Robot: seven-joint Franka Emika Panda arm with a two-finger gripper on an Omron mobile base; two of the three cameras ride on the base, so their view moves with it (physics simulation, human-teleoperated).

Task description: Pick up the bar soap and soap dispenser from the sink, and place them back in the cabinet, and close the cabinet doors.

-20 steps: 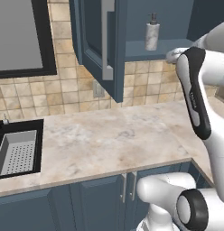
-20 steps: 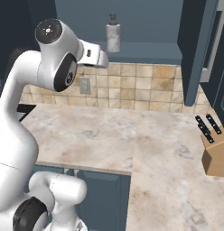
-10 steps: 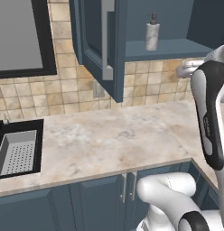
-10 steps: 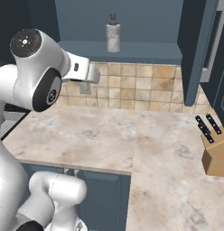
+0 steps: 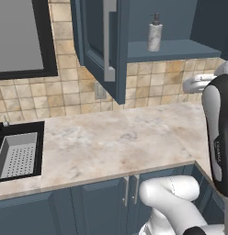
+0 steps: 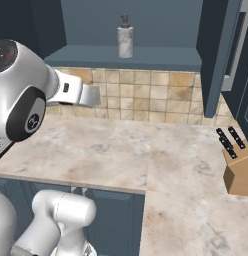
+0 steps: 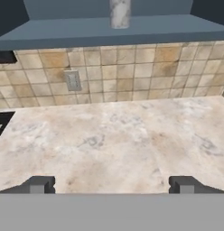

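One soap dispenser (image 5: 155,32) is seen, upright on the blue shelf (image 5: 180,48) of the open cabinet (image 6: 131,30); the same bottle is seen from the right base view (image 6: 125,38), and its lower body at the top edge of the hand view (image 7: 119,12). The bar soap cannot be made out in any picture.

Gripper (image 7: 111,185): two dark fingertips (image 7: 39,184) are seen far apart at the bottom of the hand view, jaws spread wide, nothing between them. It is pointed over the bare marble counter (image 7: 114,144) toward the tiled back wall, well apart from the dispenser.

Cabinet doors: one is swung out toward the camera in the left base view (image 5: 99,50), with one long silver handle (image 5: 109,41) on it. A second is seen edge-on in the right base view (image 6: 218,55), also standing open, its handle (image 6: 232,50) partly seen behind it.

One sink (image 5: 17,153) is seen at the left edge of the left base view, with one grey perforated tray (image 5: 17,156) inside it. The basin floor is mostly hidden.

Other items counted: one wall outlet (image 7: 73,81) on the tiles, one window (image 5: 19,36) above the sink, one wooden knife block (image 6: 238,172) on the right end of the counter with several dark knife handles sticking out.
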